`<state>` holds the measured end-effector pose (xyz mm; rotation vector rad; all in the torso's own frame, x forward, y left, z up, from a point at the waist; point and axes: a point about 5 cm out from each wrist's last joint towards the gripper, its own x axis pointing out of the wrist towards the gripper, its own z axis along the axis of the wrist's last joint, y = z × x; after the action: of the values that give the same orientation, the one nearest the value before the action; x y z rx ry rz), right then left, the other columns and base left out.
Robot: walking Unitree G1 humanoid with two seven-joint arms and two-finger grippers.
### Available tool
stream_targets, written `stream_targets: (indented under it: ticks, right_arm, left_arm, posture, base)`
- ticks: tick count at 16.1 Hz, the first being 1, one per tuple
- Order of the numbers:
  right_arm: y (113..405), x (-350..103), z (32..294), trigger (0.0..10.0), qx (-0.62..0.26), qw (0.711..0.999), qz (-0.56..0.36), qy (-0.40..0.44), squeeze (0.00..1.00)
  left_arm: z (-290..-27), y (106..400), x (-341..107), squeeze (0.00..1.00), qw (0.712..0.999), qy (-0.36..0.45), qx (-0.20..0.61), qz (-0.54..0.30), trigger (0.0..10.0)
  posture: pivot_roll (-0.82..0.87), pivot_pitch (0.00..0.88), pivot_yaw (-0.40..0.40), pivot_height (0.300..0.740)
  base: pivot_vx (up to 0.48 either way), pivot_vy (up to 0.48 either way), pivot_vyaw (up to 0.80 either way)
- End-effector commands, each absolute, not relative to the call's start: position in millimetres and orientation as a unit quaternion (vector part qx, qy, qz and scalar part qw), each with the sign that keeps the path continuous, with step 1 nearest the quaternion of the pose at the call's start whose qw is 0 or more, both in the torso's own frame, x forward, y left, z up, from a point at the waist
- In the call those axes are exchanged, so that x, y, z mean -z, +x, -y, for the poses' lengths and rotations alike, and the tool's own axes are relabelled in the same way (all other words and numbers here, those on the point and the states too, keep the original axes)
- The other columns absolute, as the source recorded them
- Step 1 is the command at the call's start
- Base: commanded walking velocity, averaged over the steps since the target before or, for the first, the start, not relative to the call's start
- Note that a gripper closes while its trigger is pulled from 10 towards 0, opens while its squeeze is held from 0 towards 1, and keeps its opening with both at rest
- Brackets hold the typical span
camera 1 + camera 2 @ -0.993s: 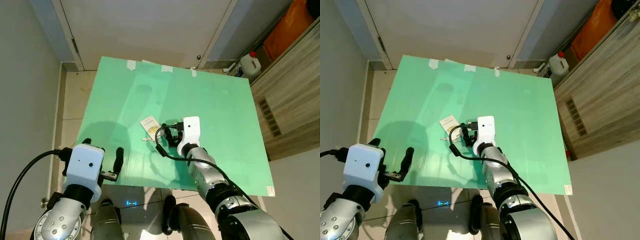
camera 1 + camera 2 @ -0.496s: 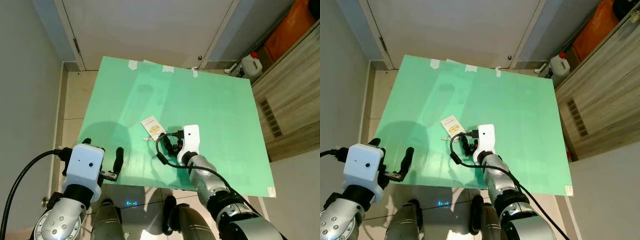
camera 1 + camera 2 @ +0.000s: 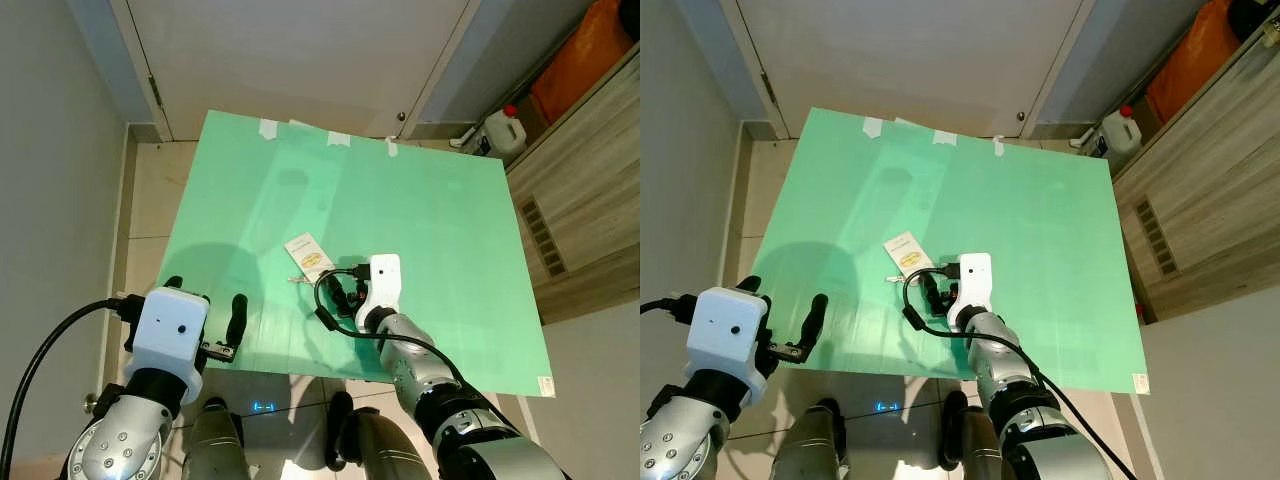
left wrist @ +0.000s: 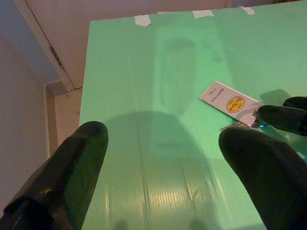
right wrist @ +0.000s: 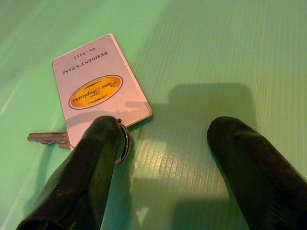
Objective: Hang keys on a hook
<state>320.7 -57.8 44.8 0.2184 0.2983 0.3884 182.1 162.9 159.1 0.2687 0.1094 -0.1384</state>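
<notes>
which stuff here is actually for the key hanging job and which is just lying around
For the job:
- keys with white pass tag
- right gripper, open, one finger at the key ring

Just lying about:
- green mat under the keys
- white jug
- orange bag
- left gripper, open, idle

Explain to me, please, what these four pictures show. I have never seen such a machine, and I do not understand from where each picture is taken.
This is a walking robot with two silver arms. Each arm ends in a tool with two black fingers. Two pictures come from cameras in its head, looking down. The other two come from cameras on its wrists, looking along the fingers.

On a table lies a green mat. On it lie the keys, joined by a ring to a white pass card.

The right tool is low over the mat, open, one finger at the ring. It holds nothing yet. The left tool hangs open near the mat's edge, idle.
</notes>
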Motion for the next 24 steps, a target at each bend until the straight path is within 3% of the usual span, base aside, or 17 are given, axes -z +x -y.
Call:
stream_targets:
  ticks: [1,4,10,16,17,18,24]
  right_arm:
    - [309.0,-28.0,58.6,10.0,-0.192,0.961,-0.182,0.079,0.0]
    - [313.4,-28.5,76.3,10.0,-0.162,0.972,-0.167,0.003,0.0]
    - [318.6,-31.2,94.6,10.0,-0.126,0.979,-0.154,-0.042,0.0]
    - [310.3,-27.0,72.2,10.0,-0.176,0.969,-0.171,0.038,0.0]
    - [308.5,-24.5,71.0,3.1,-0.181,0.965,-0.181,0.049,0.0]
    - [306.4,-21.9,69.8,0.0,-0.19,0.961,-0.191,0.057,0.0]
    - [302.7,-17.9,69.2,0.0,-0.208,0.956,-0.202,0.051,0.0]
  left_arm:
    - [-161.7,178.8,-155.9,0.0,0.986,0.13,0.078,-0.065,10.0]
    - [-160.9,178.4,-156.2,0.0,0.986,0.132,0.079,-0.065,10.0]
    - [-159.5,178.1,-155.9,0.0,0.986,0.132,0.082,-0.066,10.0]
    - [-159.8,177.0,-155.9,0.0,0.986,0.133,0.081,-0.067,10.0]
    - [-160.3,177.2,-155.7,0.0,0.986,0.133,0.08,-0.068,10.0]
    - [-160.3,176.9,-155.6,0.0,0.986,0.133,0.08,-0.068,10.0]
    - [-160.9,177.1,-155.2,0.0,0.985,0.134,0.082,-0.069,10.0]
  posture:
    - [0.36,0.346,-0.116,0.74]
    - [0.36,0.349,-0.115,0.74]
    - [0.36,0.351,-0.112,0.74]
    - [0.36,0.355,-0.114,0.74]
    - [0.36,0.356,-0.114,0.74]
    - [0.36,0.355,-0.115,0.74]
    - [0.36,0.352,-0.113,0.74]
  base:
    - [0.0,0.0,0.0]
    - [0.0,0.0,0.0]
    - [0.0,0.0,0.0]
    - [0.0,0.0,0.0]
    - [0.0,0.0,0.0]
    - [0.0,0.0,0.0]
    - [0.0,0.0,0.0]
